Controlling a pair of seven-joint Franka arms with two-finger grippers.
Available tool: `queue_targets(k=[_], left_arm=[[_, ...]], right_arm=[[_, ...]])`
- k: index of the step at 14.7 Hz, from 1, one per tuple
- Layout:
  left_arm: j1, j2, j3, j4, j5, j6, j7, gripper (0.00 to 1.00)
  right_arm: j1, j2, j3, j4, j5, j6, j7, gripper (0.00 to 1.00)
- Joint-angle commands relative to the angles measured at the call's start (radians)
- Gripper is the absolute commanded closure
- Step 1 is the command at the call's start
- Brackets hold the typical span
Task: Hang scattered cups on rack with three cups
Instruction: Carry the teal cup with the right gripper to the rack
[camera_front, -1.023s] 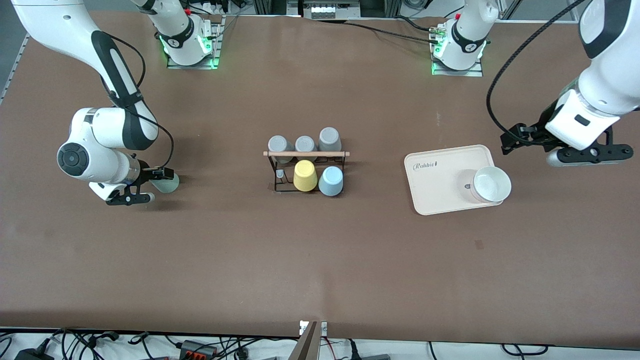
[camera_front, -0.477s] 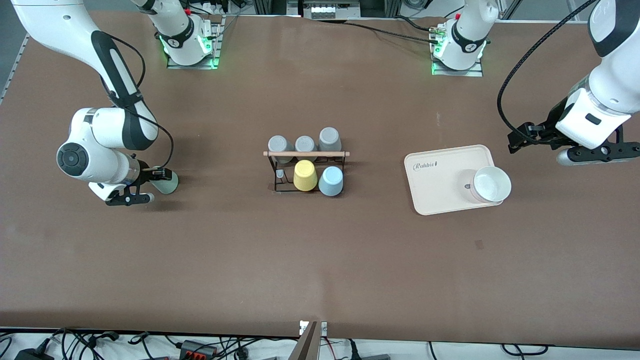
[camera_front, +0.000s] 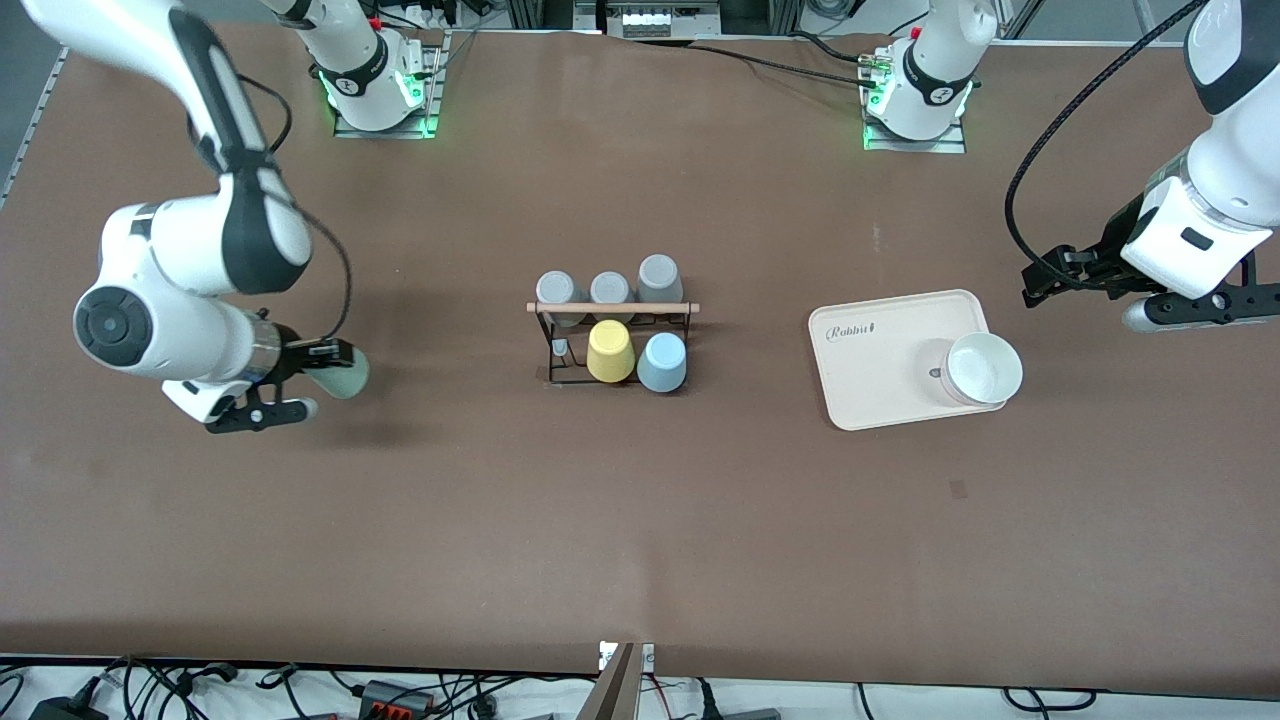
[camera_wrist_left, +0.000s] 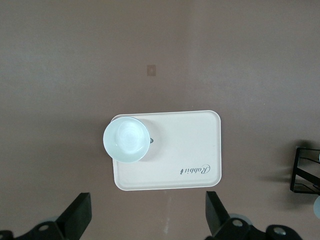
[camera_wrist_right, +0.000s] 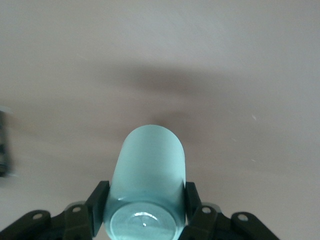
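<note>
Holding the mint green cup (camera_wrist_right: 148, 185) by its sides, your right gripper (camera_front: 300, 385) was clamped shut on it above the bare table (camera_front: 640, 540) toward the right arm's end, well apart from the rack (camera_front: 612, 335). In the right wrist view the cup lay on its side between the fingers (camera_wrist_right: 97, 206), its closed base toward the camera. I judge it light and rigid, with a matte skin that should give the pads fair purchase; being round and handle-less, it could still roll or twist in the grip, so a hold across the middle of the wall, as you had it, looked the sound place. It may chip if knocked against the wire.

The pale blue cup (camera_front: 662, 361) already sat upside down on the rack's nearer row, beside a yellow cup (camera_front: 610, 351); three grey cups (camera_front: 610, 287) stood in the row farther from the front camera, under the wooden rod (camera_front: 612, 307). One peg on the nearer row, beside the yellow cup toward the right arm's end, looked free.

Your left gripper (camera_wrist_left: 147, 220) waited with its jaws spread wide and empty, over the table at the left arm's end, just beside the cream tray (camera_front: 880, 355). That tray carried a white bowl (camera_front: 984, 367) and the script word "Rabbit"; no other writing could be read.
</note>
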Motion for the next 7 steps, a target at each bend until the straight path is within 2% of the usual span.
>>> queue_targets(k=[1, 5, 7], left_arm=[[0.007, -0.022, 0.004, -0.015, -0.024, -0.004, 0.026, 0.00], [0.007, -0.022, 0.004, -0.015, -0.026, -0.004, 0.026, 0.00], [0.007, -0.022, 0.004, -0.015, -0.026, -0.004, 0.026, 0.00]], right_arm=[[0.117, 0.033, -0.004, 0.106, 0.005, -0.032, 0.113, 0.76], [0.241, 0.091, -0.002, 0.227, 0.005, -0.034, 0.290, 0.76], [0.287, 0.100, -0.002, 0.244, 0.007, -0.034, 0.380, 0.76]])
